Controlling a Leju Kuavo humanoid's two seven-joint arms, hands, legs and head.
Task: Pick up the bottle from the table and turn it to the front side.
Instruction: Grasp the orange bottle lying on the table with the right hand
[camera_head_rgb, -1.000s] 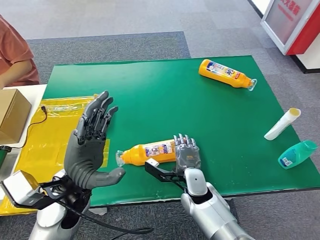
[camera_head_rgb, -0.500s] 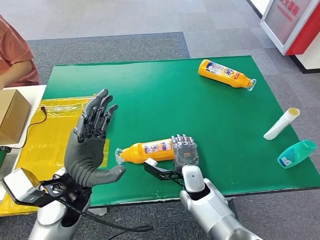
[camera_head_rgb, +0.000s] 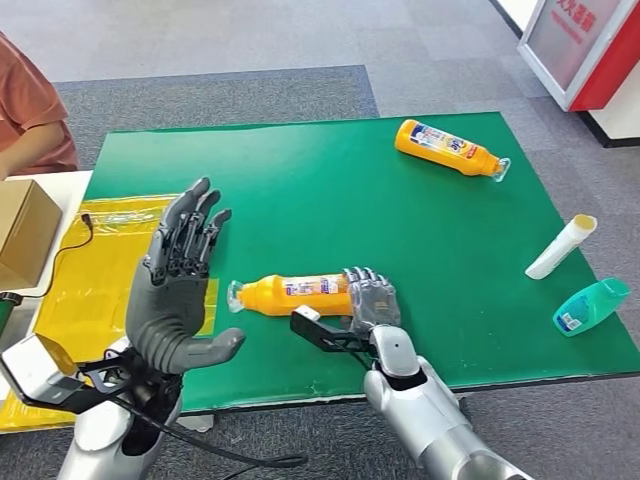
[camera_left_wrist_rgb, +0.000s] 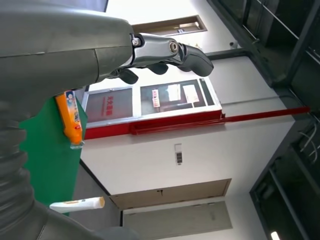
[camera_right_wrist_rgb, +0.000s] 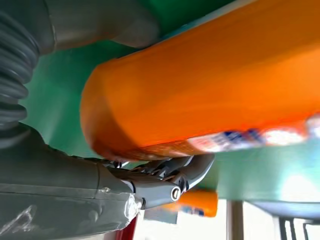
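1. The right hand (camera_head_rgb: 371, 299) is gripping the base of an orange bottle (camera_head_rgb: 298, 294), apparently just above the green mat (camera_head_rgb: 340, 190).
2. The left hand (camera_head_rgb: 177, 285) is hovering with its fingers spread.

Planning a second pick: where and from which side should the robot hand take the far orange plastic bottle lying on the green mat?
Grip the far orange plastic bottle around its wide labelled middle, coming down from above across its length. It lies flat on the green mat with open mat on both long sides, and its clear cap end is narrower.
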